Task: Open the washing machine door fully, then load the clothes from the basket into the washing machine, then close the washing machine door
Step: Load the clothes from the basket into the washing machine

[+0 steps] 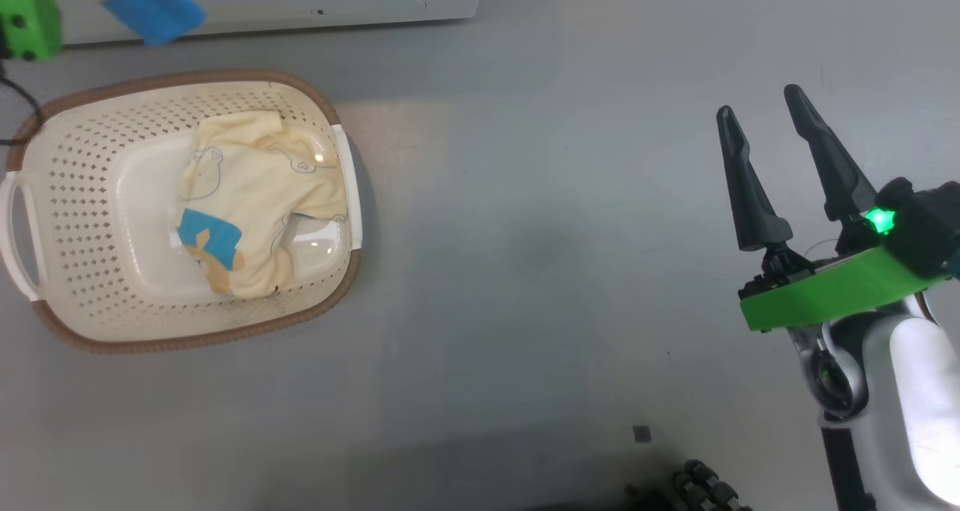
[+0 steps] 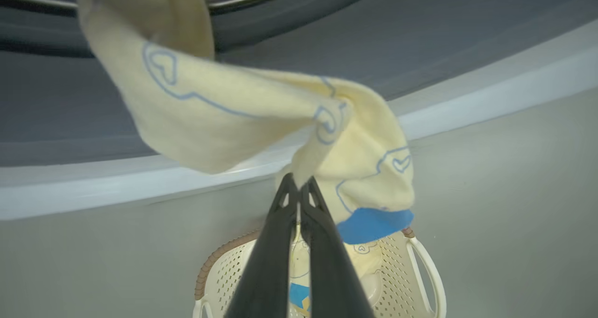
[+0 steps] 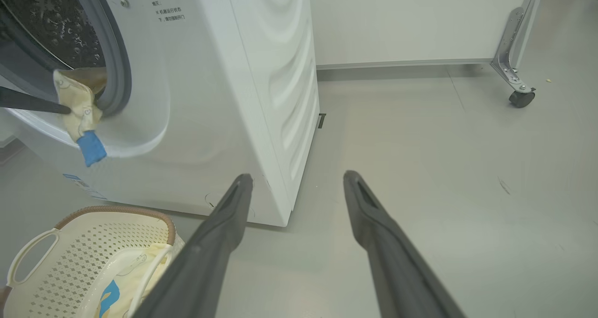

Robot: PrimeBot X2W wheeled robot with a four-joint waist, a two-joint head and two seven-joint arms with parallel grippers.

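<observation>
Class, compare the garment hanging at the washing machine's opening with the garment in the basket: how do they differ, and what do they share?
The hanging garment is pinched in the left gripper's shut jaws; the basket garment is touched by nothing. The hanging garment drapes stretched over the lip of the washing machine's opening; the basket garment lies crumpled on the basket's bottom. Both are pale yellow with a blue patch and blue outline drawings.
</observation>
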